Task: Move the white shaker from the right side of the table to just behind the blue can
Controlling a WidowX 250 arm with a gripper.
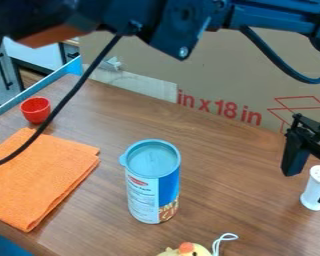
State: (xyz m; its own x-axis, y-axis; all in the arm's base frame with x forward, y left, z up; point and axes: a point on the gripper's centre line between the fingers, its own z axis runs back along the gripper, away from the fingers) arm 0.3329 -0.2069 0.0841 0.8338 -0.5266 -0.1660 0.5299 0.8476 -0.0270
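My gripper [309, 188] is at four o'clock in my view, fingers wide apart, with the upright white shaker [314, 188] showing between them. The blue-lidded can [152, 185] stands at six, the orange cloth [42, 175] lies at eight, the red cup [36, 110] just past nine.

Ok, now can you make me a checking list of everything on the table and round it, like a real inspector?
Surface: brown wood-look table; no spills seen.
Job's things: white shaker, upright near the right edge of the view, holes in its top.
Clutter: can with blue lid, upright; folded orange cloth; red cup; yellow thing with a white loop, partly cut off.
Gripper: black gripper by the shaker, fingers apart; can't tell if they touch it.
Cables: black cable passes across the view of the cloth; another hangs upper right.
Surroundings: cardboard behind the table.
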